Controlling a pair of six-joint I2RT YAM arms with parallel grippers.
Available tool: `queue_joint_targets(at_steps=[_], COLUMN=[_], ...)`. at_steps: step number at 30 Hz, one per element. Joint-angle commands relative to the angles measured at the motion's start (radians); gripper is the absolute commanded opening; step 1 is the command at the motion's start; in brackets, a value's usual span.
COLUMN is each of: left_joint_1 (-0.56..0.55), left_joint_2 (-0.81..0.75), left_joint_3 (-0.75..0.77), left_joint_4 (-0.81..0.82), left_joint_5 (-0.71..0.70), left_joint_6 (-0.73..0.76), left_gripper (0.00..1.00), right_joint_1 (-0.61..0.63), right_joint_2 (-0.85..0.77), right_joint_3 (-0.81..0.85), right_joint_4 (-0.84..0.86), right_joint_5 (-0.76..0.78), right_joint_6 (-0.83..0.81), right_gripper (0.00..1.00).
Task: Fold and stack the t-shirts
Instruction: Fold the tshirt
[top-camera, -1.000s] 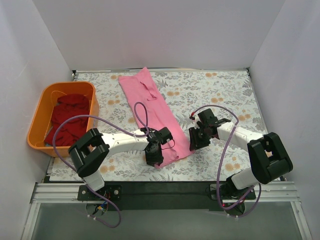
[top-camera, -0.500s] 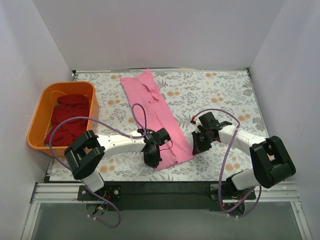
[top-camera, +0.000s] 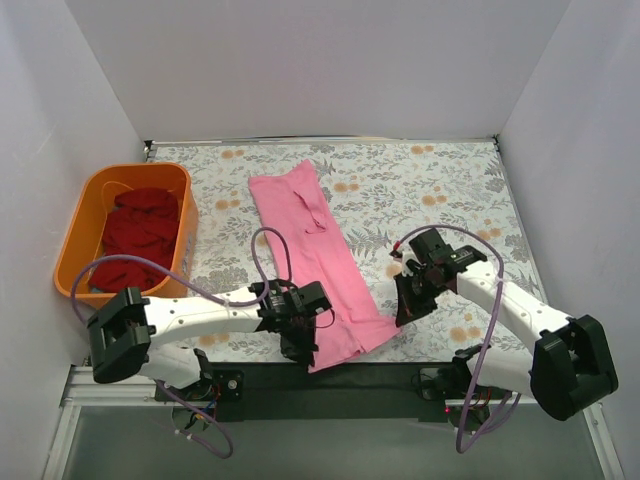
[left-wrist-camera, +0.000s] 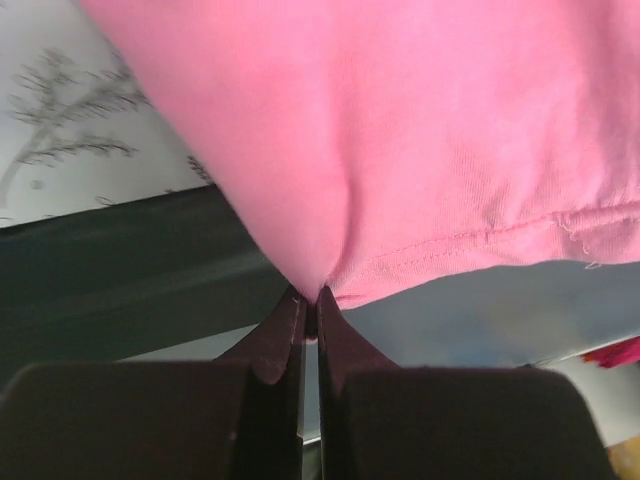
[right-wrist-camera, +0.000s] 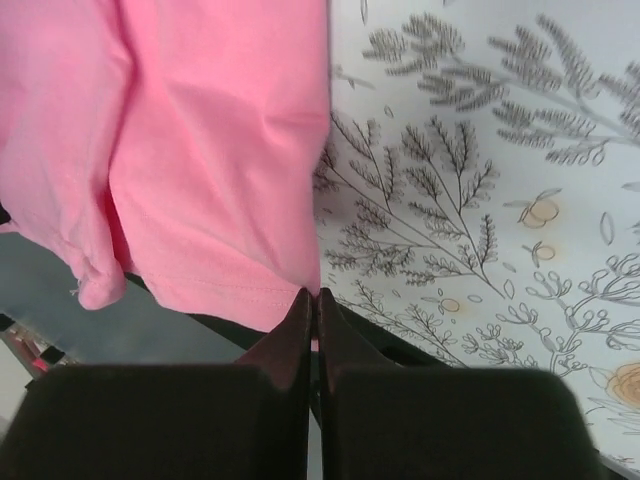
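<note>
The bright pink t-shirt (top-camera: 318, 255) lies folded into a long strip running from the table's far middle to its near edge, its near end hanging over the edge. My left gripper (top-camera: 303, 352) is shut on the near left corner of the pink t-shirt (left-wrist-camera: 400, 130). My right gripper (top-camera: 404, 312) is shut on the near right corner of the pink t-shirt (right-wrist-camera: 200, 150). Dark red t-shirts (top-camera: 135, 235) lie piled in the orange basket (top-camera: 78, 240) at the left.
The floral table cover (top-camera: 440, 190) spans the table. White walls close in the back and sides. The black rail (top-camera: 330, 385) runs along the near edge under the arms' bases.
Both grippers have pulled the pink t-shirt's near end toward the near table edge; the whole strip has slid nearer and its near end now hangs over the edge.
</note>
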Motion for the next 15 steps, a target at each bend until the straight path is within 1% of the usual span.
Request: queue_joint_targets(at_steps=[1,2,4,5,7,8,9,11,12,15], left_joint_1=[0.071,0.131,0.193,0.244,0.298,0.352,0.378,0.441,0.46,0.512], left_joint_2=[-0.086,-0.105,-0.12,-0.126,-0.126,-0.12,-0.105,-0.088,-0.08,-0.033], left_joint_3=[0.029,0.034,0.046,0.053,0.074,0.083,0.101,0.117,0.125,0.169], left_joint_4=[-0.115,-0.121,-0.11,-0.103,-0.086,-0.08,-0.064,-0.04,-0.026,0.006], left_joint_5=[-0.075,-0.108,-0.127,-0.167,-0.202,-0.216,-0.251,-0.279,-0.315,-0.404], left_joint_6=[-0.019,-0.007,0.039,0.052,0.087,0.122,0.139,0.188,0.201,0.247], left_gripper=[0.0,0.0,0.0,0.0,0.0,0.0,0.0,0.0,0.0,0.0], right_joint_1=[-0.005,-0.005,-0.005,-0.005,-0.006,-0.005,-0.005,-0.005,-0.005,-0.005], right_joint_2=[0.062,0.09,0.174,0.202,0.283,0.314,0.369,0.426,0.476,0.578], right_joint_3=[0.152,0.22,0.28,0.348,0.414,0.446,0.516,0.583,0.653,0.748], right_joint_4=[-0.024,-0.026,-0.014,-0.009,0.009,0.012,0.015,0.017,0.019,0.023], right_joint_5=[0.052,0.057,0.054,0.054,0.048,0.046,0.046,0.049,0.048,0.043], right_joint_6=[-0.013,-0.026,-0.036,-0.046,-0.052,-0.063,-0.066,-0.073,-0.078,-0.087], right_gripper=[0.01,0.01,0.01,0.01,0.01,0.01,0.01,0.01,0.01,0.01])
